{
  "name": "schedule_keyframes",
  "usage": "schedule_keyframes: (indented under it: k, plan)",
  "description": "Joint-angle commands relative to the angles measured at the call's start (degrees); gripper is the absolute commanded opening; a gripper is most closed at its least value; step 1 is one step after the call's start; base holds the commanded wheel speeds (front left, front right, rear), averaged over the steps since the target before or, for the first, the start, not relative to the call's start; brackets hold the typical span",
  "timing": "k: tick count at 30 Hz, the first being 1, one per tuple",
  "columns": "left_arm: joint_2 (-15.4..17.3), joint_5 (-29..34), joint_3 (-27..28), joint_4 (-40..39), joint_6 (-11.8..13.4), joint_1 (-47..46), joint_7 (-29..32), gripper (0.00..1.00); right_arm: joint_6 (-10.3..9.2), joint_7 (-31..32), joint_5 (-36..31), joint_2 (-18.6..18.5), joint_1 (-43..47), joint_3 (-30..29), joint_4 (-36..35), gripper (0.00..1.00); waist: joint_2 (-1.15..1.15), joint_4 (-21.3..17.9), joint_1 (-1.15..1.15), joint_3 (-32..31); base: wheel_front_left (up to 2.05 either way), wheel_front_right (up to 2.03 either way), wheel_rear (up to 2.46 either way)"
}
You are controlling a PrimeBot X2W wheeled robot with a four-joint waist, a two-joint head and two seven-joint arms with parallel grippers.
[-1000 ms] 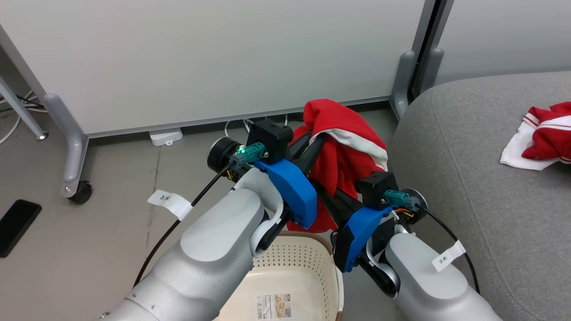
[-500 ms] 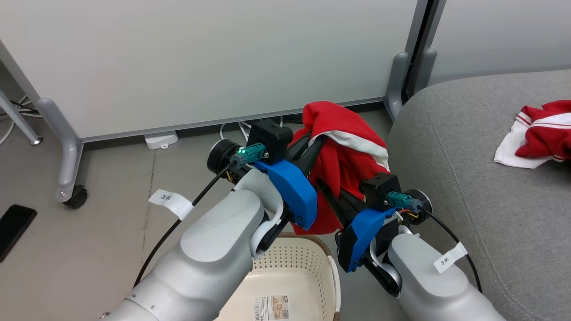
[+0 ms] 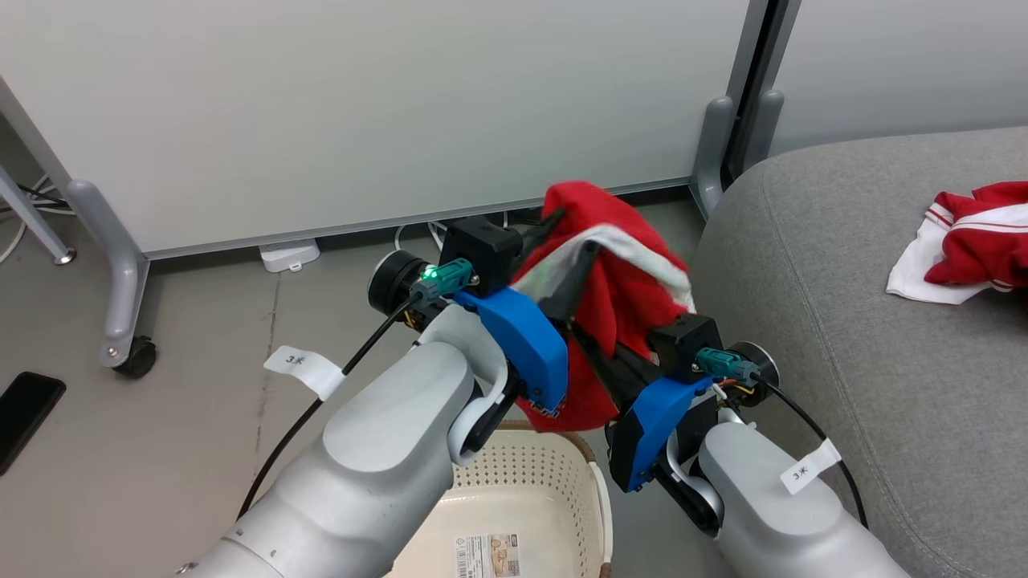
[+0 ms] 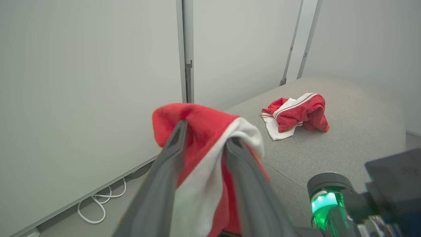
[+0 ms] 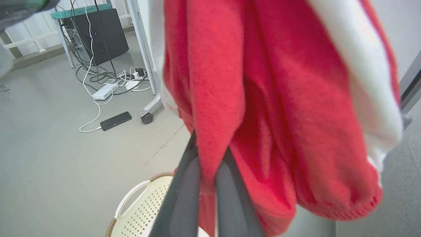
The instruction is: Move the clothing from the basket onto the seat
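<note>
Grey floor (image 3: 201,401) — garment (image 3: 626,297) between right fingers (image 5: 230,204)

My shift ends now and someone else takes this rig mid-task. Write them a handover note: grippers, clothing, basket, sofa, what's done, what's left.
Grippers: the left gripper is open, with the held garment draped over it. The right gripper is shut on the held garment.
Position: the held garment hangs above the basket, beside the sofa.
Done: the other garment lies on the sofa.
Left: carry the held garment into the basket and release. The basket's visible part holds no clothing.
</note>
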Motion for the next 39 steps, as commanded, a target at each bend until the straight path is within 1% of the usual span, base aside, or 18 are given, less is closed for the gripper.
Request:
schedule_keyframes:
  k: [1,9,14,17,20,23,26,32,35,39]
  plan:
    - [0.28,0.1,0.18,-0.08,0.36,0.21,-0.42,1.0,0.02,-0.25,0.02,-0.1,-0.72,0.11,0.19,0.0,0.0,0.01,0.0,-0.01,0.0,0.0,0.0]
    - [1.37,0.55,0.46,-0.41,1.18,1.37,-2.39,1.0,0.02,-0.35,0.03,-0.09,-1.28,0.46,0.53,0.0,0.0,0.08,0.0,-0.22,0.0,0.0,0.0]
    - [3.11,0.88,1.71,-2.25,1.96,3.79,-4.52,1.0,0.02,-0.43,-0.58,-0.09,-1.32,-0.08,0.79,0.0,0.0,0.03,0.0,-0.3,0.0,0.0,0.0]
    - [4.86,1.33,3.17,-4.65,2.5,5.93,-5.2,1.0,0.02,-0.55,-0.74,-0.09,-1.28,-0.49,0.69,0.0,0.0,-0.03,0.0,-0.15,0.0,0.0,0.0]
    - [6.88,2.33,5.36,-7.95,3.28,8.87,-5.46,1.0,0.02,-0.71,-1.21,-0.09,-1.18,-1.13,0.68,0.0,0.0,-0.09,0.0,0.04,0.0,0.0,0.0]
    - [8.71,4.13,9.19,-12.77,4.54,12.84,-5.48,1.0,0.02,-0.72,-1.6,-0.09,-1.07,-1.87,0.66,0.0,0.0,-0.15,0.0,0.29,0.0,0.0,0.0]
    - [10.23,6.28,12.51,-16.78,5.02,17.07,-5.51,1.0,0.02,-0.83,-2.25,-0.09,-1.04,-2.72,0.85,0.0,0.0,-0.22,0.0,0.48,0.0,0.0,0.0]
    - [12.05,11.26,17.61,-22.05,4.38,25.23,-5.52,1.0,0.02,-0.84,-3.77,-0.09,-0.67,-4.24,0.84,0.0,0.0,-0.82,0.0,0.61,0.0,0.0,0.0]
    - [12.28,13.37,20.12,-23.65,3.76,29.27,-5.53,1.0,0.02,-0.78,-4.12,-0.09,-0.24,-4.6,0.43,0.0,0.0,-1.35,0.0,0.6,0.0,0.0,0.0]
    - [11.76,15.31,24.04,-24.88,3.17,34.18,-5.53,1.0,0.02,-0.57,-4.35,-0.09,0.26,-5.0,0.0,0.0,0.0,-1.89,0.0,0.57,0.0,0.0,0.0]
